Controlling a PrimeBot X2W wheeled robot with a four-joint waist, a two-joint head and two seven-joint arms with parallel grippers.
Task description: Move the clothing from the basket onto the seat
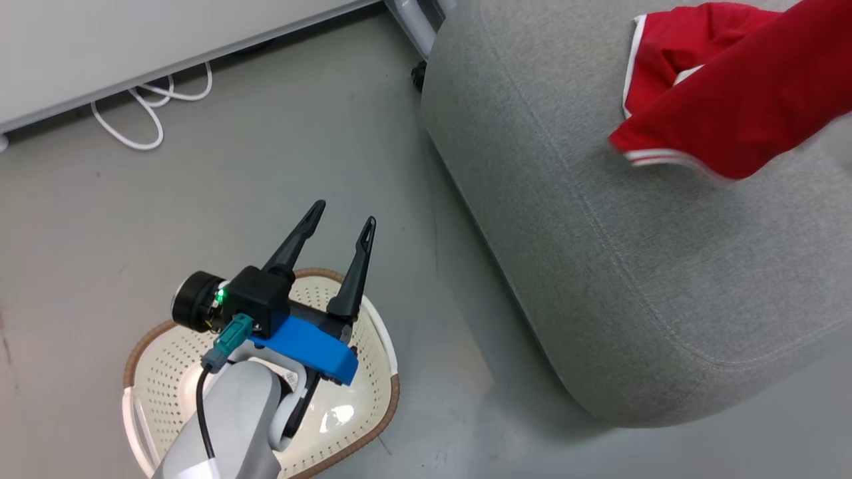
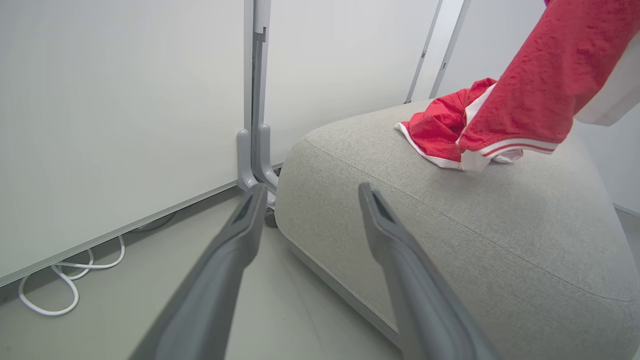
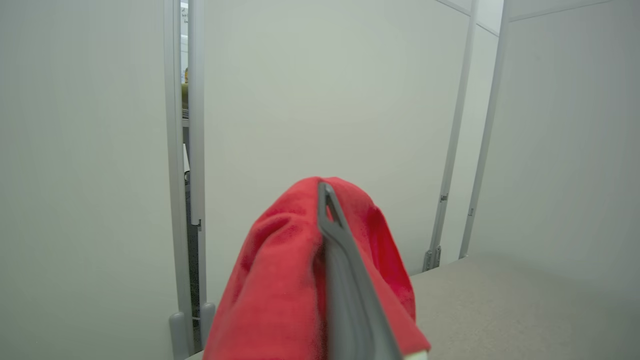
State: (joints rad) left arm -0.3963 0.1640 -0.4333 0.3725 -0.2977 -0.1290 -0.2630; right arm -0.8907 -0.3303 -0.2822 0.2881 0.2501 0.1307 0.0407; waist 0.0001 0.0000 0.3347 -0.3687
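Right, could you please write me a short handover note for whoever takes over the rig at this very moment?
Left gripper: open and empty, above the basket.
Right gripper: shut on the second garment, which hangs over the seat; I cannot tell whether its hem touches the seat.
First garment: lying on the seat.
Done: no clothing shows in the basket, though the left arm hides part of it.
Left: lower and release the second garment onto the seat, then probably check the hidden part of the basket.
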